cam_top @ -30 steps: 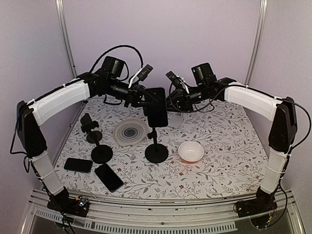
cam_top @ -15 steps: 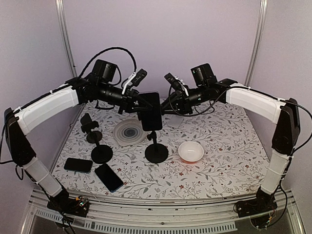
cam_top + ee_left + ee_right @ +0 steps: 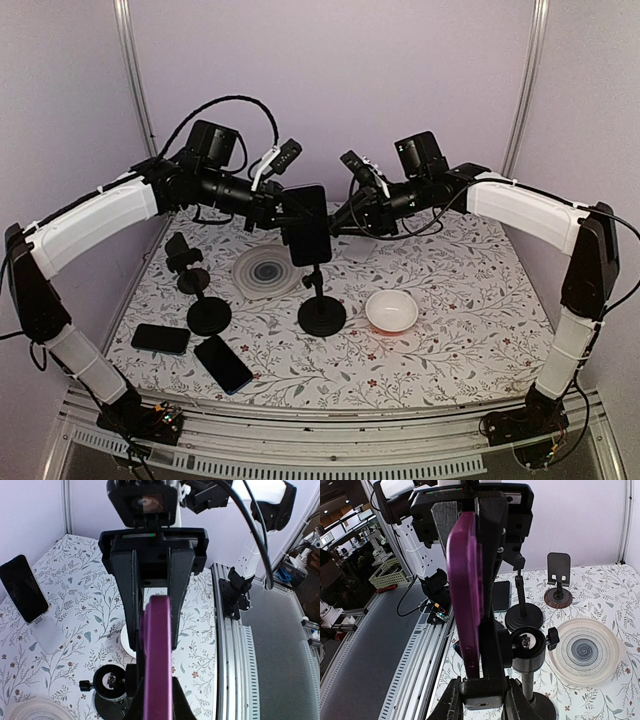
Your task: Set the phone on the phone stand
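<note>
The purple-cased phone (image 3: 306,224) is held upright just above the black round-based phone stand (image 3: 322,314), clamped by the left gripper (image 3: 284,207) while the right gripper (image 3: 335,216) holds the stand's clamp jaw. It is now carried slightly leftward of its position a second ago, and seating is judged still pending.

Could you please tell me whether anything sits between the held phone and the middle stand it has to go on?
Nothing visible does. The phone hangs directly over the stand, with nothing showing between them; the white bowl sits off to the right.
</note>
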Action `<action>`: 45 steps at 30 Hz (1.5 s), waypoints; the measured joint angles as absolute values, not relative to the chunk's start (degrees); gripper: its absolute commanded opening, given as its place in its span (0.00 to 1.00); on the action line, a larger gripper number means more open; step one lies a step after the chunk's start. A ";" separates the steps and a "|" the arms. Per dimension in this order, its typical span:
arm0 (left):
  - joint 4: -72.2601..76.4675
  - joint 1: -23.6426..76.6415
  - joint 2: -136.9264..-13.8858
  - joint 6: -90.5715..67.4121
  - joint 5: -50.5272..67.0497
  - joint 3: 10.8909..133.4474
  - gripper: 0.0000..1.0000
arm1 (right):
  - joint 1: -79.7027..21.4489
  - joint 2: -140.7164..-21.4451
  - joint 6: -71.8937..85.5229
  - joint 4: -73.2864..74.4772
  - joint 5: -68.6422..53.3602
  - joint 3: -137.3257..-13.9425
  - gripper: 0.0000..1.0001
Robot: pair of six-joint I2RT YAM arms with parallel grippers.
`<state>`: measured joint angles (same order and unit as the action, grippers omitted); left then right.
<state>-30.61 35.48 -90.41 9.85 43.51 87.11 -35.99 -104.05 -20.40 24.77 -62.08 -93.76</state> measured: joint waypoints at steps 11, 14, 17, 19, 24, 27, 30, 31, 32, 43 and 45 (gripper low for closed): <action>-35.55 35.73 -94.17 10.00 45.19 92.84 0.00 | -36.99 -104.07 -21.54 27.44 -67.35 -93.78 0.59; -36.58 35.73 -94.76 10.09 45.78 93.73 0.00 | -37.01 -104.09 -21.43 28.88 -68.79 -94.17 0.66; -37.19 35.73 -95.04 10.28 46.13 94.17 0.00 | -37.01 -104.12 -21.67 29.85 -69.58 -94.43 0.67; -37.63 35.73 -95.39 10.50 46.17 94.70 0.00 | -37.01 -104.12 -21.47 30.15 -69.10 -94.70 0.67; -38.17 35.40 -96.27 10.92 46.15 95.81 0.00 | -37.26 -104.47 -19.07 30.41 -66.24 -96.07 0.66; -38.22 35.38 -96.68 10.92 46.06 96.36 0.00 | -37.69 -105.54 -17.41 30.24 -65.39 -97.56 0.58; -38.85 35.35 -97.06 10.94 45.95 97.01 0.00 | -38.00 -106.80 -15.62 29.95 -64.71 -98.76 0.54; -39.09 35.35 -97.19 10.94 45.80 97.30 0.00 | -37.98 -107.02 -15.14 29.95 -64.60 -99.09 0.48; -39.31 35.35 -97.30 10.94 45.71 97.54 0.00 | -37.95 -107.09 -14.74 29.95 -64.38 -99.18 0.43; -38.00 35.75 -96.71 9.15 39.20 95.46 0.69 | -38.02 -107.20 -14.55 28.71 -59.59 -99.79 0.01; -35.55 35.75 -94.67 7.68 36.14 91.83 0.94 | -37.93 -107.20 -14.57 28.71 -59.31 -99.98 0.00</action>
<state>-35.55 35.75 -94.67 7.68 36.14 91.83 -37.93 -107.20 -14.57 28.71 -59.31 -99.98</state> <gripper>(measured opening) 0.662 0.236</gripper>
